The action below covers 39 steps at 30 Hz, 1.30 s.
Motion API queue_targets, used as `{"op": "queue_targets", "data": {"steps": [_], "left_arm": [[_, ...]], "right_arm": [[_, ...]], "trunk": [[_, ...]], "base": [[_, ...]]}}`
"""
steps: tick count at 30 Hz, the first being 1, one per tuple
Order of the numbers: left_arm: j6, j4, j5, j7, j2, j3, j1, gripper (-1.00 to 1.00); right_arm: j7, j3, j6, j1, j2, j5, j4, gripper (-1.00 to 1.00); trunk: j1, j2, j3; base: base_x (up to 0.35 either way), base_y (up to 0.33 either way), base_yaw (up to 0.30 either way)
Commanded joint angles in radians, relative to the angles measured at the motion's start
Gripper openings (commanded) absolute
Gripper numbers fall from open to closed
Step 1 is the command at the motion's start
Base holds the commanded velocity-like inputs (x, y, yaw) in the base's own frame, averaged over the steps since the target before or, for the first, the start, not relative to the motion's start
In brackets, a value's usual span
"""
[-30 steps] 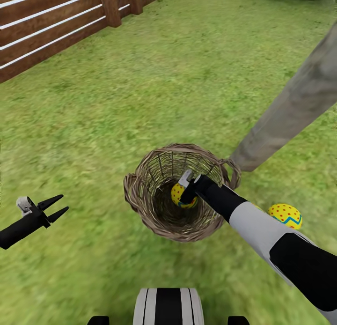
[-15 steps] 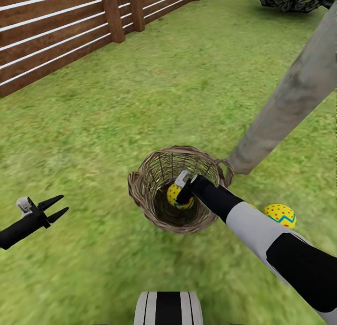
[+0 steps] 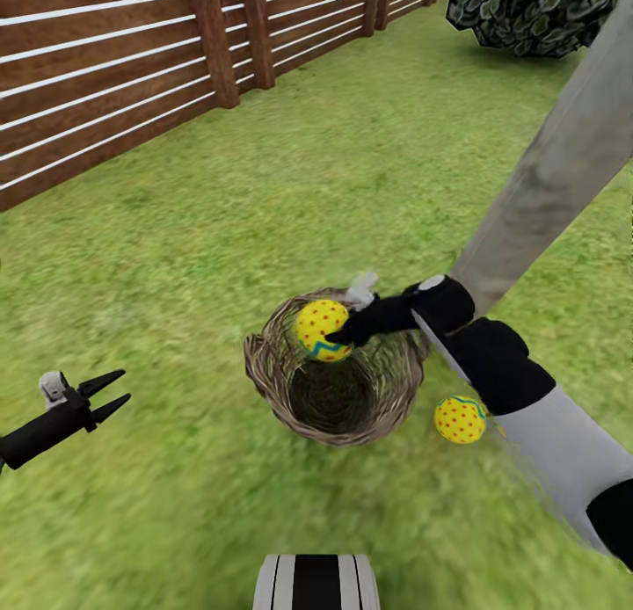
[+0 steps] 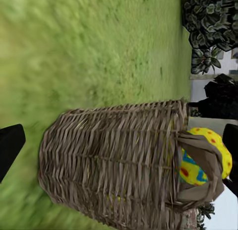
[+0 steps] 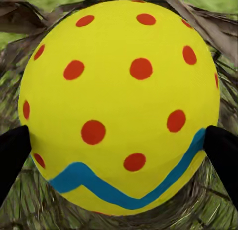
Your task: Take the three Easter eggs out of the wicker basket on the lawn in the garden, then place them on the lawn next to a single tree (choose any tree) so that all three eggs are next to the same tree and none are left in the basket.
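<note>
The right hand (image 3: 345, 327) grips one Easter egg (image 3: 323, 330) across its middle, a dark finger pressing on each side of the shell in the right wrist view (image 5: 119, 108), and holds it just above the mouth of the wicker basket (image 3: 338, 399). That height looks chosen so the egg clears the woven rim before it is carried sideways. The basket stands upright on the lawn (image 3: 264, 197), close beside the pale trunk of the tree (image 3: 549, 184), which rises just to its far right; with the basket this near, the carry to a spot by the trunk can be short. A second egg (image 3: 459, 418) already lies on the grass just right of the basket, on the near side of the same trunk, which suggests this tree is the chosen one. From the head view the basket's dark bottom seems to hold no further egg, though the shadow leaves that unsure, and I cannot place the third. The left hand (image 3: 104, 395) hangs low at the near left, well apart from the basket, its two fingers parted and holding nothing. A brown slat fence (image 3: 114, 83) closes the far left.
</note>
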Motion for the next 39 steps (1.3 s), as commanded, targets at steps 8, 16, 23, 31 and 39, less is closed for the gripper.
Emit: {"op": "queue_targets", "data": {"steps": [8, 16, 23, 31, 39], "left_arm": [[0.005, -0.003, 0.002, 0.025, -0.001, 0.000, -0.001, 1.00], [0.004, -0.045, 0.005, 0.018, -0.002, -0.051, -0.001, 1.00], [0.003, -0.080, 0.007, -0.176, -0.025, -0.111, -0.001, 1.00], [-0.005, -0.170, 0.007, -0.456, -0.054, -0.228, -0.001, 1.00], [-0.006, -0.252, 0.005, -0.457, -0.136, -0.246, 0.001, 1.00]], "right_arm": [[0.037, -0.289, -0.002, 0.166, -0.158, -0.564, -0.050, -1.00], [0.116, -0.503, -0.008, 0.483, -0.159, -0.694, -0.060, -1.00], [0.103, -0.741, -0.011, 0.545, -0.181, -0.670, -0.043, -1.00], [0.000, -0.902, -0.060, 0.546, -0.176, -0.424, -0.043, -1.00], [-0.132, -0.930, -0.096, 0.547, -0.175, -0.403, -0.044, -1.00]], "trunk": [[-0.004, 0.002, 0.030], [-0.007, 0.003, 0.058], [-0.007, 0.003, 0.065], [-0.007, 0.003, 0.074], [-0.007, 0.003, 0.083]], "base": [[-0.066, 0.000, 0.000], [-0.289, 0.000, -0.007], [-0.007, 0.000, -0.223], [0.000, -0.059, -0.239], [0.000, -0.324, -0.239]]}}
